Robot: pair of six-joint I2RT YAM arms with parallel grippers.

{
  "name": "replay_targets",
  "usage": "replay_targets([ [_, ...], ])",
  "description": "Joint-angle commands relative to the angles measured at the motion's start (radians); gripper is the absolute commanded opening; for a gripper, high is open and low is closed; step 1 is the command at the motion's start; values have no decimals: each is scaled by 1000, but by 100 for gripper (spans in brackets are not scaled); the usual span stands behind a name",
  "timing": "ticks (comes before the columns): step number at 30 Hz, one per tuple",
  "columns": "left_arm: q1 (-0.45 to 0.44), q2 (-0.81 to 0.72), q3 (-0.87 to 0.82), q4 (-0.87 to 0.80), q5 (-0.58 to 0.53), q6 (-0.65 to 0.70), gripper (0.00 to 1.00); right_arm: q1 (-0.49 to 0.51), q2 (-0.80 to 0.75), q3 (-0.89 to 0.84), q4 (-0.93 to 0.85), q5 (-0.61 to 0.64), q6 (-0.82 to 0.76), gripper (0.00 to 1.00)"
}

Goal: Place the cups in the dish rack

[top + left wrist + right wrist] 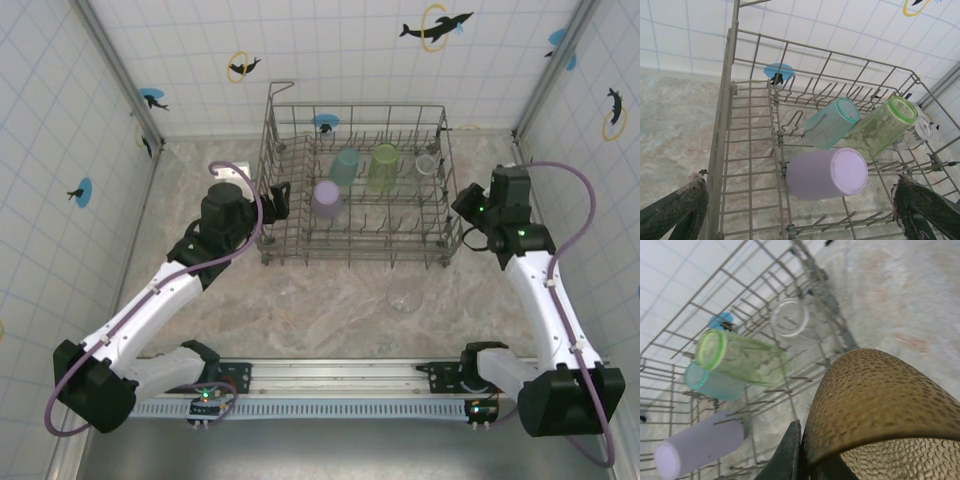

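left gripper (pixel 277 198) stands wide open and holds nothing. in the left wrist view one dark finger (pixel 677 210) sits outside the left wall of the dish rack (pixel 723 130) and the other inside it. just ahead of those fingers the lavender cup (pixel 825 174) lies tilted on the tines with its closed base towards the camera. beyond it and slightly right the teal cup (pixel 832 122) leans, and right of that the lime green cup (pixel 882 127). farther right again is a clear cup (pixel 920 129). a clear cup (pixel 404 296) sits on the table (pixel 330 310) outside the rack, nearer the right gripper (pixel 467 207). that gripper is at the rack's right wall, closed on the amber-brown cup (pixel 880 405), with one dark finger (pixel 789 452) against its side.
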Motion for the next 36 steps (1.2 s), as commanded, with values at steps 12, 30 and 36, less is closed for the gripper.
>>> replay_targets([
  [12, 5, 116, 176, -58, 39, 17, 97, 40, 25, -74, 359, -264, -6, 0],
  [30, 5, 270, 316, -32, 176, -231, 97, 87, 106, -239, 860, -594, 142, 0],
  [36, 5, 317, 334, -8, 217, -298, 98, 129, 186, -244, 991, -661, 175, 0],
])
